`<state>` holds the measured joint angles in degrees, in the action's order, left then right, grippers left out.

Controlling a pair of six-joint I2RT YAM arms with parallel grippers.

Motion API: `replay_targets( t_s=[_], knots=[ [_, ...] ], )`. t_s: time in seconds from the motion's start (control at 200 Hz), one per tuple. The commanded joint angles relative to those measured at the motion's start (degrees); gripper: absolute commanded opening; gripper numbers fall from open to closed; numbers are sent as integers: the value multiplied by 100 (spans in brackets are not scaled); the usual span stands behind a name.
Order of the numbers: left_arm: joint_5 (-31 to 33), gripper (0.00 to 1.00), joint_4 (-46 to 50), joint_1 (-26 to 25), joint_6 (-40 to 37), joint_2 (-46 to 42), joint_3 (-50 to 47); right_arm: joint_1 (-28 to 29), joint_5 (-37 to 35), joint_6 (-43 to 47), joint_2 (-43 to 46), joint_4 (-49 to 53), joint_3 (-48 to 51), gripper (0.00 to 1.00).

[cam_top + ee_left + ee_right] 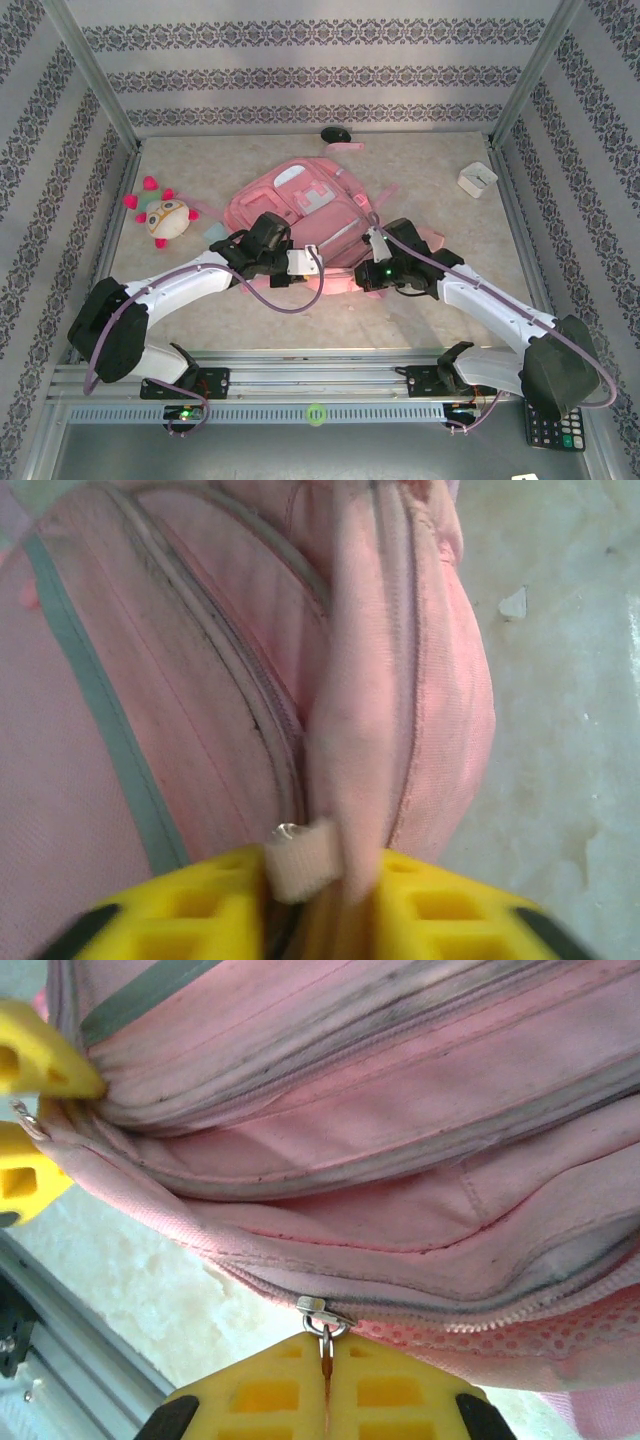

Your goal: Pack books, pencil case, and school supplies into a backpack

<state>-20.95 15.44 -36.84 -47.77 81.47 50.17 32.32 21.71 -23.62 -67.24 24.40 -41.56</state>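
Closest in, the right gripper (326,1348) was pinched together on a zipper pull (322,1316) while the left gripper (322,875) clamped a fabric fold of the pink backpack (300,205), lying mid-table (420,160); a white box (477,178) sat beyond.

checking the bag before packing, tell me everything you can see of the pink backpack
The pink backpack lies flat mid-table, front up. Soft woven fabric, paler panels, grey-green trim, grimy zip seams, a mesh strip. The left end effector pinches a fold of its edge; the right end effector is shut on a metal zipper pull.
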Motion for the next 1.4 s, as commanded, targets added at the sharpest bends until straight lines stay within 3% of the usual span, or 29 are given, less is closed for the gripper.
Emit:
replay_targets(
  t_s=[0.0,0.045,0.115,0.29,0.395,0.435,0.49,0.615,0.744,0.834,0.994,1.079,1.159,1.249,1.399],
  knots=[
    [-274,59,538,82,480,-82,240,217,251,-88,-47,-310,119,0],
    [-507,72,367,-78,876,-39,321,301,288,-178,-53,-457,169,0],
    [-251,80,-81,-390,1291,39,322,396,311,-255,-76,-583,201,0],
    [483,83,-691,-953,1520,521,468,573,354,-323,-72,-656,210,0],
    [755,74,-500,-1001,1308,911,647,580,376,-319,6,-672,235,0],
    [900,66,-464,-1001,1217,997,636,562,364,-307,38,-636,244,0],
    [1000,45,-433,-993,1117,975,560,513,364,-281,74,-584,261,0],
    [938,23,-262,-914,785,591,242,98,351,-160,72,-360,322,0],
    [930,21,377,-702,432,152,69,-699,464,383,-155,-61,274,0],
    [1077,21,828,-535,207,-104,4,-691,588,629,-296,220,35,0],
    [1127,25,1057,-350,104,-331,-13,-193,755,248,-249,-251,141,0],
    [784,42,866,-350,435,-304,102,144,729,-6,-220,-527,222,0],
    [573,65,188,-380,902,-306,12,339,653,-184,-177,-658,252,0],
    [350,74,-245,-484,1173,-179,-23,558,626,-444,-95,-867,319,0],
    [359,78,-229,-738,1071,304,140,1062,580,-841,-57,-1253,395,0]
  ],
)
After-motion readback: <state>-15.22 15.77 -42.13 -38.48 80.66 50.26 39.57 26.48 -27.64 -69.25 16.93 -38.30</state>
